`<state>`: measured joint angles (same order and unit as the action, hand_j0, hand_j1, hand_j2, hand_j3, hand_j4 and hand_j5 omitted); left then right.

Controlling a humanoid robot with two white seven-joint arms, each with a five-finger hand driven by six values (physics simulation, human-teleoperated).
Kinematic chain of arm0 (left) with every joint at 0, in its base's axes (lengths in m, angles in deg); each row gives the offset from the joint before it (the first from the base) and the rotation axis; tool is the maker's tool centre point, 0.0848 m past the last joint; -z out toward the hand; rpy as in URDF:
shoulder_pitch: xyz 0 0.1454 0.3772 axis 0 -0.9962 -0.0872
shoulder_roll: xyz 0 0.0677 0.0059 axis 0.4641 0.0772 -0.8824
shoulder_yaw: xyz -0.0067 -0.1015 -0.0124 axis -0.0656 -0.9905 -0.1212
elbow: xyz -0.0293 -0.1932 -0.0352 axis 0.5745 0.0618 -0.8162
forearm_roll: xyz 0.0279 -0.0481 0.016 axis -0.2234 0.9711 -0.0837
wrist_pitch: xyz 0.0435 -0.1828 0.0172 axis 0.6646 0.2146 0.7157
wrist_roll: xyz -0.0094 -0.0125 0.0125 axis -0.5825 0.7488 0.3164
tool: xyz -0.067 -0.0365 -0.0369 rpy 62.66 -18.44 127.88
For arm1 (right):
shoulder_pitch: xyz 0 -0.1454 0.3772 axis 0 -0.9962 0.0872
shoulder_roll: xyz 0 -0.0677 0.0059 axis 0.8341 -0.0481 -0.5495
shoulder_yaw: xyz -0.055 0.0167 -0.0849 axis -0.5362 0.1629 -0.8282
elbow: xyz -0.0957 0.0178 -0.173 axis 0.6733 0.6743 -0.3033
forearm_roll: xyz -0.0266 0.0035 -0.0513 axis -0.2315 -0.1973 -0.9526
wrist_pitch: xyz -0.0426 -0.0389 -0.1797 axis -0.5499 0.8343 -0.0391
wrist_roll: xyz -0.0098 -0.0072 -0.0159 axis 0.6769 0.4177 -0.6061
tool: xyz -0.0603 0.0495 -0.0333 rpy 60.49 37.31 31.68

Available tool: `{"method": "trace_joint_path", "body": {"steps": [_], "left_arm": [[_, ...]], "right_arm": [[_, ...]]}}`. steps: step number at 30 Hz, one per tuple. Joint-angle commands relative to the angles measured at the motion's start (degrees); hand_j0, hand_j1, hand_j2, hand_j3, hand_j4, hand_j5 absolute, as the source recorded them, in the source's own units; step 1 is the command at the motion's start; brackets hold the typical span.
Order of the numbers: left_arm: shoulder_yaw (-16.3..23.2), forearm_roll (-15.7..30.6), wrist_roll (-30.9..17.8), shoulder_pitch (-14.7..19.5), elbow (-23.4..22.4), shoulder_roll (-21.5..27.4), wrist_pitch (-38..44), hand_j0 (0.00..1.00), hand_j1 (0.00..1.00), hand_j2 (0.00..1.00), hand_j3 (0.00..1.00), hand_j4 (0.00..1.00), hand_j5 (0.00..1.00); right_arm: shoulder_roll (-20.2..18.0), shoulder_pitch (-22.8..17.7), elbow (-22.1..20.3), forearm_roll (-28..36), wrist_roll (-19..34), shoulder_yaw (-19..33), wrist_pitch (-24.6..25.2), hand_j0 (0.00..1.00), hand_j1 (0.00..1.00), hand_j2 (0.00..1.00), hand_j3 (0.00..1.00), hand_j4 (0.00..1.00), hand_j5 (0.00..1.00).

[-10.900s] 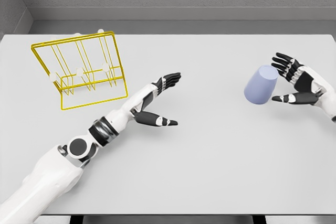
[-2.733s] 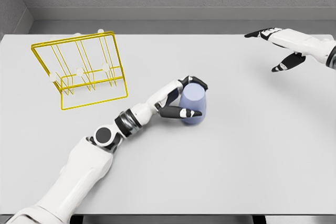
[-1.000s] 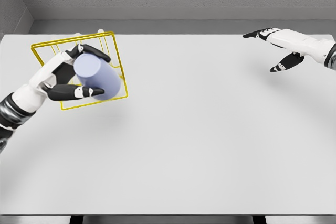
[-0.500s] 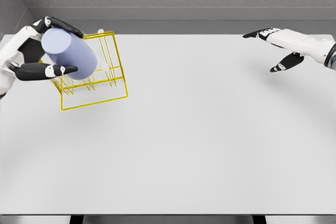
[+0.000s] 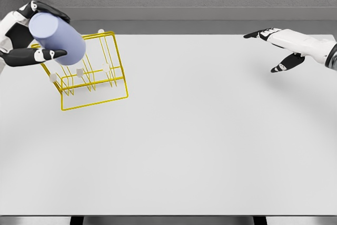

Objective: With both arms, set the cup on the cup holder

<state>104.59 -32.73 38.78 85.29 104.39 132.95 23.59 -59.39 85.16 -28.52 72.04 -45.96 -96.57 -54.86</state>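
Above the yellow cup holder (image 5: 89,72), left hand (image 5: 23,35) fingers (image 5: 45,54) wrap the tilted cup (image 5: 57,38); its mouth should line up over a peg before lowering; right hand (image 5: 279,46) hovers spread

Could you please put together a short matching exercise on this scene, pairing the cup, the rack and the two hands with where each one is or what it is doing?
Things:
1. cup
2. cup holder
3. left hand
4. right hand

States:
A. yellow wire, standing on the table at the far left
B. open, empty, at the far right
C. lavender, tilted, held in the air
D. curled around the cup

Pairs: 1-C, 2-A, 3-D, 4-B
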Motion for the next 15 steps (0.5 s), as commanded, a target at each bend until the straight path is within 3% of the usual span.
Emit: {"method": "trace_joint_path", "body": {"steps": [1,15], "left_arm": [[0.13,0.03,0.06,0.0,-0.89,-0.17,0.07,0.43,0.43,0.43,0.43,0.43,0.43],[0.83,-2.43,-0.12,-1.49,-2.12,-2.64,-0.1,0.43,0.43,0.43,0.43,0.43,0.43]], "right_arm": [[-0.05,0.0,-0.02,0.38,-0.03,0.1,0.09,1.0,1.0,1.0,1.0,1.0,1.0],[0.04,0.0,-0.02,0.38,-0.03,0.1,0.09,1.0,1.0,1.0,1.0,1.0,1.0]]}}
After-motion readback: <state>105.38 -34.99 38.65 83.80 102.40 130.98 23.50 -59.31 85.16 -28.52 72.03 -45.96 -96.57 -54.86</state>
